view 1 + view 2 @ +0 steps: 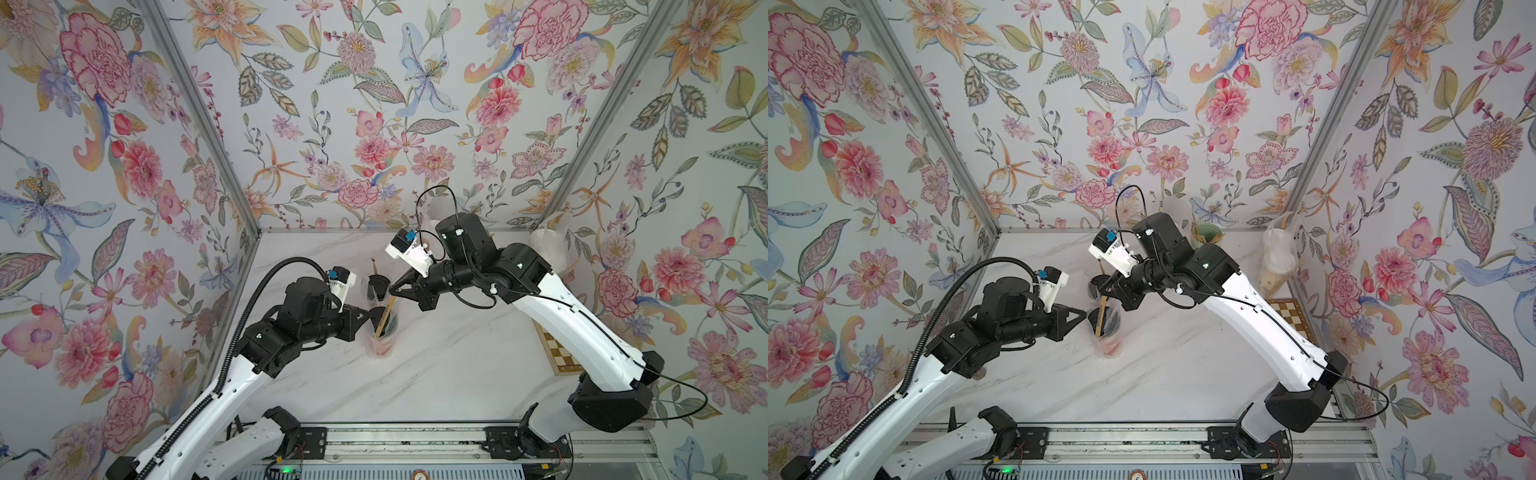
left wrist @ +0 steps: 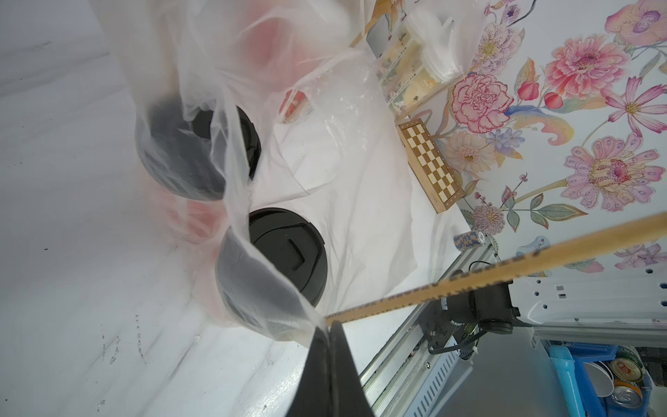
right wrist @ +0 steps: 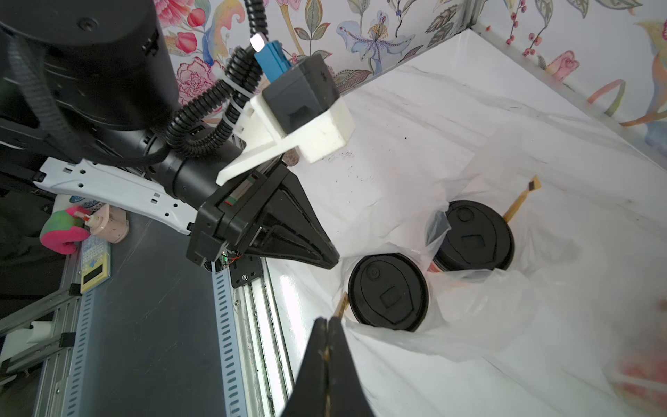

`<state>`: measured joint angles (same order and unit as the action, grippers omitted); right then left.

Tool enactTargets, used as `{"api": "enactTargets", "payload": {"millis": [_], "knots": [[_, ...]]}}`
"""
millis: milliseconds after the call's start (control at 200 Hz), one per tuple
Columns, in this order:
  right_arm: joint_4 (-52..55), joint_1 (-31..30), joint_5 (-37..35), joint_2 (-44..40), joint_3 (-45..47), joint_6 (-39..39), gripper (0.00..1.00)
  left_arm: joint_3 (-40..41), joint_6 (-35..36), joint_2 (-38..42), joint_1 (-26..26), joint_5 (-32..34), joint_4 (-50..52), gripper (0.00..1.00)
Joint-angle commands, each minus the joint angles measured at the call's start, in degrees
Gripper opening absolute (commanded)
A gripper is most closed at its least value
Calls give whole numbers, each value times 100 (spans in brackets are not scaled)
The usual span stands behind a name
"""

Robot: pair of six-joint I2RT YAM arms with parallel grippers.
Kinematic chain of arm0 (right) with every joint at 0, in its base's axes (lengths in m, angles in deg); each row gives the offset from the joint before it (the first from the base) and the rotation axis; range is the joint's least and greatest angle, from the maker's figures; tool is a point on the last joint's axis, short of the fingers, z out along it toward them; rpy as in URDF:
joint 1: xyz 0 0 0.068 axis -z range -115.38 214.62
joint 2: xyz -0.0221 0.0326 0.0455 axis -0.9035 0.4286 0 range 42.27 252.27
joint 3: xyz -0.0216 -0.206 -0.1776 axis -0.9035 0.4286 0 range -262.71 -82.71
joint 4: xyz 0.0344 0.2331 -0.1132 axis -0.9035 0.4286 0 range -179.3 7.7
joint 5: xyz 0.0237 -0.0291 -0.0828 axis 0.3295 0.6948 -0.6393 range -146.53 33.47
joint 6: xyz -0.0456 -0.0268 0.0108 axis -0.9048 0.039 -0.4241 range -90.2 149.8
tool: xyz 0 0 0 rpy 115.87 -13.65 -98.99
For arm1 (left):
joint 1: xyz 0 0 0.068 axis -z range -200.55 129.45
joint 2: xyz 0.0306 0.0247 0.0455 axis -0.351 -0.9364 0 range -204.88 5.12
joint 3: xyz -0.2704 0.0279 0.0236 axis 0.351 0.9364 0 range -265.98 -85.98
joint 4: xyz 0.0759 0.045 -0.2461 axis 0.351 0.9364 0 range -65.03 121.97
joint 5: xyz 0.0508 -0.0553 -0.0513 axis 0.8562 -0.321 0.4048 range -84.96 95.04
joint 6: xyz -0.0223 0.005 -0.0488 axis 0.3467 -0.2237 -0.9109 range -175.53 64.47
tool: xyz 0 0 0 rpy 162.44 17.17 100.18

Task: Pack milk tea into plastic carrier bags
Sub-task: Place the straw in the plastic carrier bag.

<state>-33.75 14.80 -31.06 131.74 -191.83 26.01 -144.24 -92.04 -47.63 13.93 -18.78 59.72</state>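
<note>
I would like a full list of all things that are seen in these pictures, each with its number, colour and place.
table: one, white marble
black-lidded cups: two, red-orange sides, upright at the table's middle
carrier bag: one, transparent, around both those cups
straws: two, brown, one by each of those cups
second bag: one, transparent, back right corner, holding pale cups with white lids
mint-green cup: one, back edge of the table
chessboard: one, brown and cream, right edge by the wall
left gripper: black, shut on the carrier bag's rim
right gripper: black, shut on the upper end of the front cup's straw
</note>
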Motion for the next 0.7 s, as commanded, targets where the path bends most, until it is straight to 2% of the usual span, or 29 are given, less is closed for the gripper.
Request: {"api": "enactTargets", "payload": {"millis": [0,175,395,586,696], "knots": [[228,-170,-302,141,-12,-238,0,49,-143,131,50,-97,-245,0],[182,-420,-543,409,238,-445,0,103,-163,152,50,-78,-272,0],[-253,-609,-562,706,999,-465,0,139,-181,178,50,-33,-293,0],[-772,-648,-480,674,1710,-447,0,157,-189,204,50,-8,-284,0],[-809,-637,-511,626,1785,-456,2,157,-192,195,46,-7,-296,0]]}}
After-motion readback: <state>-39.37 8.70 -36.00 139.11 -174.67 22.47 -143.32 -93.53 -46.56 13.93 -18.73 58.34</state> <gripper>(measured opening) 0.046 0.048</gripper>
